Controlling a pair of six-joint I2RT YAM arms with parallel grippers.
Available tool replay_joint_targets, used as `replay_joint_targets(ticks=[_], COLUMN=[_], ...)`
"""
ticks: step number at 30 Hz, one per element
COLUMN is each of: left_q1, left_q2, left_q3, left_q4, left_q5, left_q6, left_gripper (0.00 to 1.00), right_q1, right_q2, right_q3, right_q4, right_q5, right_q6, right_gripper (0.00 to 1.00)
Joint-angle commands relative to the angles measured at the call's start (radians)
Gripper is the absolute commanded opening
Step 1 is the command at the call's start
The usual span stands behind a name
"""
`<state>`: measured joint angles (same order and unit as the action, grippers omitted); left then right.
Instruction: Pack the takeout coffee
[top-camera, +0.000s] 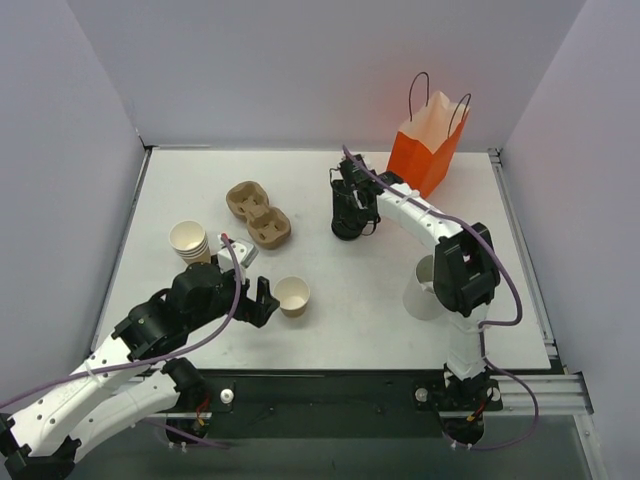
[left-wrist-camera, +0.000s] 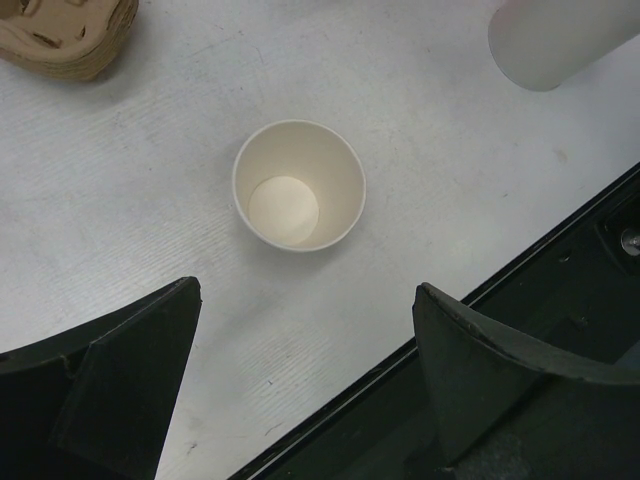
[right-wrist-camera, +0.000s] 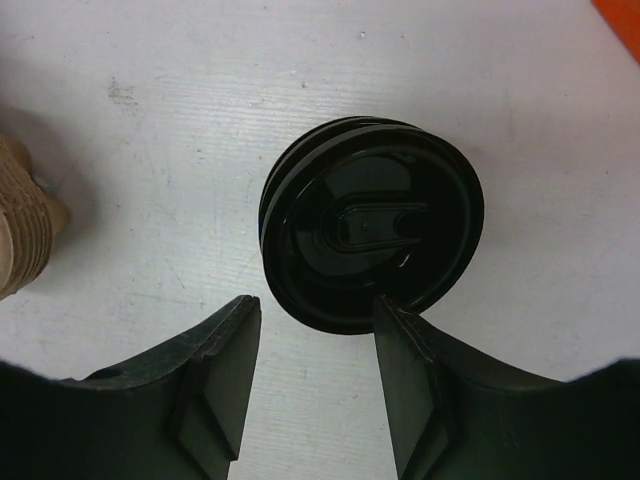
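White tabletop (top-camera: 350, 320) fills the floor of a plain grey-walled booth, both arms bolted at its near edge. At the far left a short stack of paper cups (top-camera: 190, 241) stands upright. Behind and right of it lies a brown pulp cup carrier (top-camera: 258, 214).

The left gripper (top-camera: 270, 300) sits well above the table with its jaws spread as wide as they go, holding nothing. The paper cup (top-camera: 292, 297), tan outside and white inside, stands upright and lidless just beyond the fingertips, on their right in the overhead view. From the left wrist the cup (left-wrist-camera: 298, 185) is centred ahead of the gap and clear of both fingers (left-wrist-camera: 130, 370).

Past mid-table, the right gripper (top-camera: 355, 205) hangs over a stack of black lids (top-camera: 347, 232), well apart from the cup. From the right wrist its jaws stand about half apart, narrower than the lids (right-wrist-camera: 370, 230), with the stack's near rim at the fingertips. Whether they touch it I cannot tell.

A taller white cup (top-camera: 422, 295) stands by the right arm's elbow. An orange bag (top-camera: 425, 150) stands upright in the far right corner.
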<state>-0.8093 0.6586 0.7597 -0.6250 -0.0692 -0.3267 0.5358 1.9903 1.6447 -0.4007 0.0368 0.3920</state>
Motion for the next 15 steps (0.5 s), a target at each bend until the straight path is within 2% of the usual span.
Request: replay_joint_targets(ticks=[1, 6, 15], left_q1=[0.001, 0.002, 0.002], left_q2=[-0.019, -0.022, -0.022], left_q3=[-0.003, -0.002, 0.0], left_q4=[0.038, 0.042, 0.039], left_q5=[0.011, 0.008, 0.003], left_q6=[0.018, 0.018, 0.018], left_gripper=[0.97, 0.97, 0.97], right_q1=[-0.005, -0.007, -0.008], right_q2=[0.016, 0.042, 0.062], right_q3=[0.075, 0.096, 0.102], right_q4=[-0.004, -0.003, -0.006], right_q5=[-0.027, -0.071, -0.04], right_q6=[0.002, -0.001, -0.013], right_gripper=[0.49, 0.47, 0.38])
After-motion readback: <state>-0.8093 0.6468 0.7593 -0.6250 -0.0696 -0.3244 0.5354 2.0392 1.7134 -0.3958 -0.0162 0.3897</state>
